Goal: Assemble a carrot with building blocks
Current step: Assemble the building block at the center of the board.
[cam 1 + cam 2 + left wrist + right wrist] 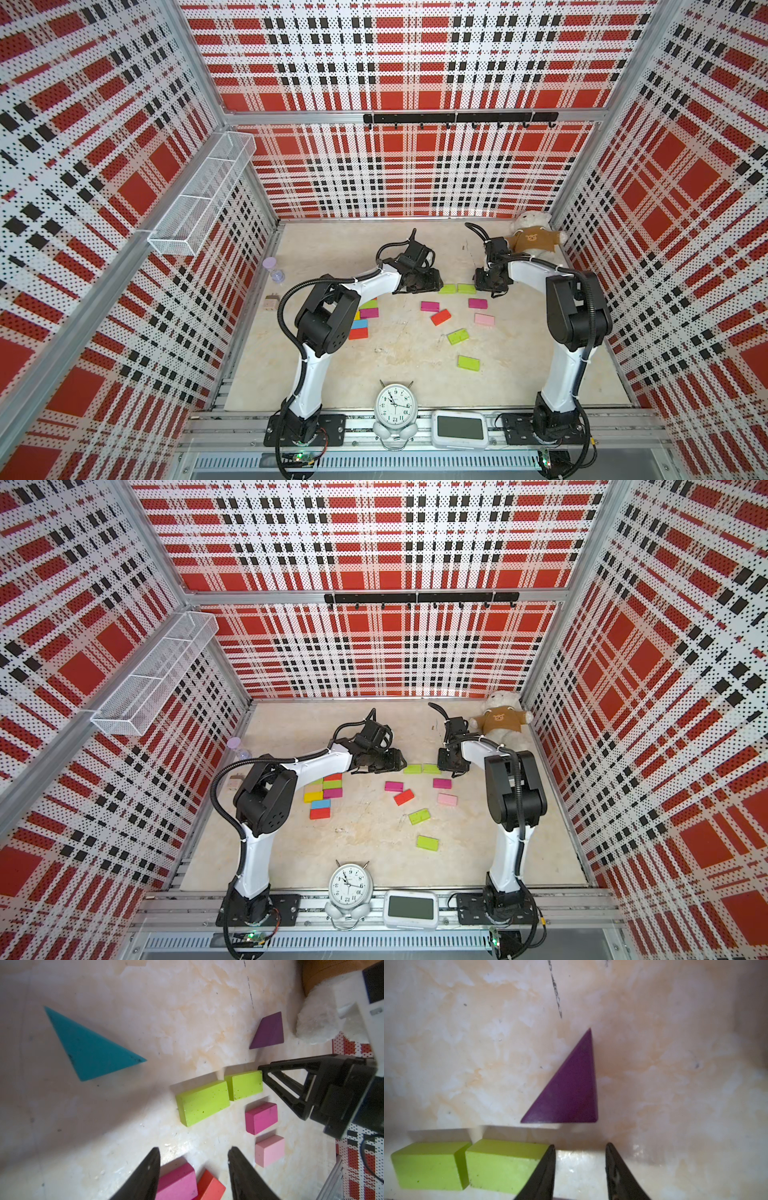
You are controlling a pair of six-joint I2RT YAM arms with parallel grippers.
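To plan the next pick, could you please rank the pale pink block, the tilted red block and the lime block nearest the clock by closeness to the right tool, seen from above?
In a top view:
1. Pale pink block, just in front of the right tool.
2. Tilted red block, farther toward the robot's left.
3. Lime block, out front, nearest the clock.

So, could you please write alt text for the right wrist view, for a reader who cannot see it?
A purple triangular wedge lies flat on the marbled table, ahead of the right gripper, whose two black fingers stand open and empty. Close beside one finger, a lime block lies end to end with a second lime block.
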